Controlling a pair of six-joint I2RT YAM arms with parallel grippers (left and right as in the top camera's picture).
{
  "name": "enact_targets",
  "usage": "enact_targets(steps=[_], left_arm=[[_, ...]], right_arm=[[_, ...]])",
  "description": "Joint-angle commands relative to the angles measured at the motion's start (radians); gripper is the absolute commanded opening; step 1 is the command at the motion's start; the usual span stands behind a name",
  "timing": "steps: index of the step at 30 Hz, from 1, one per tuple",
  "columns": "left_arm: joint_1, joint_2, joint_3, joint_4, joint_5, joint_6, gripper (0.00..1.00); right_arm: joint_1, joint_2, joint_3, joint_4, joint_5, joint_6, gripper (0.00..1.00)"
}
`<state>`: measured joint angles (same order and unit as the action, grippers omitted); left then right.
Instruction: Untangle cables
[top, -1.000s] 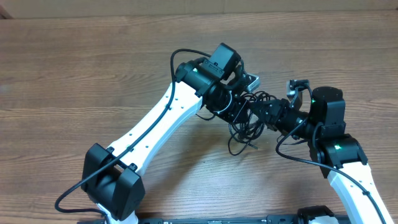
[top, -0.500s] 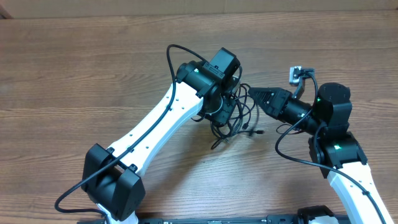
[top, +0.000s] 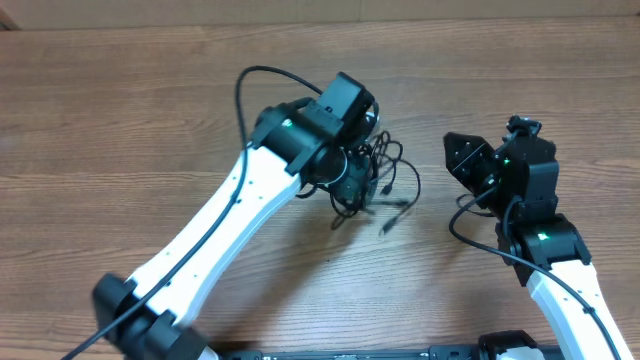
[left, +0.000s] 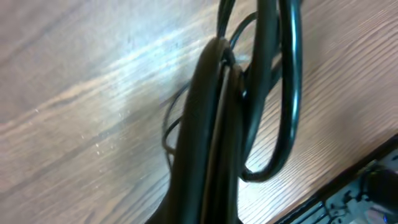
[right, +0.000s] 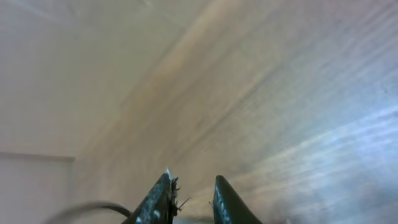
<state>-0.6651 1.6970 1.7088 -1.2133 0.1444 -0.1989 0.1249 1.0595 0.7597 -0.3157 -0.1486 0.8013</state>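
One tangle of cables (top: 375, 180), pinched in the left hand (left: 214, 143).

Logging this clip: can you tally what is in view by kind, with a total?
Tangled bundle of thin black cables: 1 (single cords too knotted to count)
White-and-black robot arms: 2 (left, right)
Brown wooden table: 1
Total: 4

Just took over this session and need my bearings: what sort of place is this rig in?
Probably a robotics lab bench: a wood-grain table, the left arm and right arm at its near edge, a tangle of thin black cables, and a plain pale wall behind.
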Motion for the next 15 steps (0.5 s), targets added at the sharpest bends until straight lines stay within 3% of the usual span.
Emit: enact_targets(steps=[1, 7, 15], left_arm=[[0.012, -0.065, 0.022, 0.036, 0.005, 0.024, 0.05], [0.012, -0.061, 0.022, 0.082, 0.005, 0.010, 0.04], [0.012, -0.058, 0.022, 0.138, 0.023, -0.080, 0.06]], right_arm=[[0.000, -0.003, 0.019, -0.008, -0.212, -0.124, 0.19], [0.000, -0.003, 0.019, 0.007, -0.578, -0.233, 0.19], [0.000, -0.003, 0.019, 0.017, -0.699, -0.261, 0.18]])
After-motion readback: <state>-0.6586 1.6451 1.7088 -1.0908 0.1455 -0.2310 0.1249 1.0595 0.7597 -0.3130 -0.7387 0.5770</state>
